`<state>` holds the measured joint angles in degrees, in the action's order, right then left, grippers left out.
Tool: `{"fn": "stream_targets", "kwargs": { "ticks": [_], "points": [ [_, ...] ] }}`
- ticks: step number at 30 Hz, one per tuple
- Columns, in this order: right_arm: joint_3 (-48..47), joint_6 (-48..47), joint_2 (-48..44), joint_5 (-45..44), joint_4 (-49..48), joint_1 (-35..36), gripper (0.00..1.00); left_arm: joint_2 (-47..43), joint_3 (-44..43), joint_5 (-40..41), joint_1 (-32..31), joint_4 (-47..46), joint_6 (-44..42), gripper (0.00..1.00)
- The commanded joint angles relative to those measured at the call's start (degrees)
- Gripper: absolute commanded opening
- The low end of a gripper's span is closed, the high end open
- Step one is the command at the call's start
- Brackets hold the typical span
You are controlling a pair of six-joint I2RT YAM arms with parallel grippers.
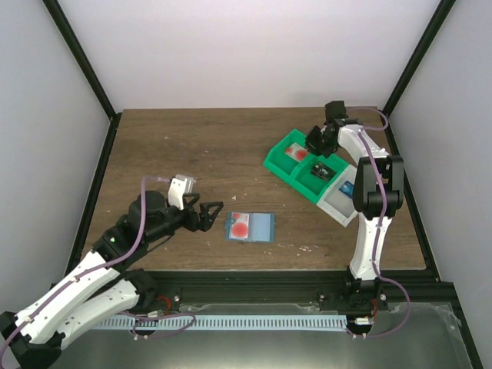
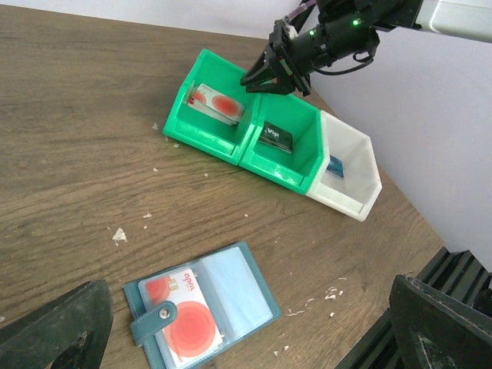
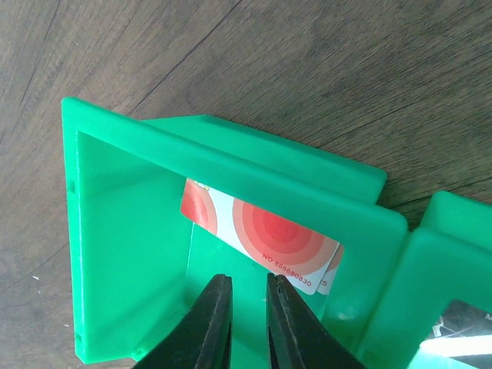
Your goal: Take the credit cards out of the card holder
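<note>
Nearest the arms, just left of the flat teal-blue hinged card holder [image 1: 250,227], the left gripper [image 1: 207,216] stands spread wide and empty. The card holder lies open, one pale plastic credit card [image 2: 184,319] with red round marks in its left half. Far right beyond the card holder, a second credit card [image 3: 269,231] leans inside the end green plastic bin [image 3: 131,231]; the right gripper [image 3: 247,286] hangs over it, jaws parted a sliver, gripping nothing.

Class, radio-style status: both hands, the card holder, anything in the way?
Left hand open wide, short of card holder. Right hand barely parted, empty, over loose card in green bin. Holder open, pocketed card still inside. Snap strap across it.
</note>
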<state>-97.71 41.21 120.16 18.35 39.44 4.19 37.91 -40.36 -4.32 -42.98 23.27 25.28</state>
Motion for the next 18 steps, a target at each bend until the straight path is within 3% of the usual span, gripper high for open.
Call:
{"fn": "stream_targets", "kwargs": {
  "ticks": [1,8,14,16,18],
  "points": [
    [-1.31,-0.87,-3.91,-1.24,2.04,-0.85,0.15,0.44,0.4,0.84,0.51,-0.09,-0.34,1.0],
    [4.55,-5.53,-13.12,1.51,-0.68,-0.76,0.21,3.44,0.38,1.25,0.44,0.43,0.06,1.0],
    [20.99,-8.04,-27.16,7.54,-7.9,0.47,0.23,11.24,-0.33,-0.61,0.44,1.47,4.16,0.99],
    [25.93,-8.46,-31.79,8.02,-9.26,2.01,0.23,13.15,1.08,-4.65,0.46,-1.34,5.92,0.92],
    [30.92,-8.6,-36.18,8.85,-10.62,3.68,0.23,13.81,3.45,-8.7,0.53,-5.88,7.72,0.79]
  ]
}}
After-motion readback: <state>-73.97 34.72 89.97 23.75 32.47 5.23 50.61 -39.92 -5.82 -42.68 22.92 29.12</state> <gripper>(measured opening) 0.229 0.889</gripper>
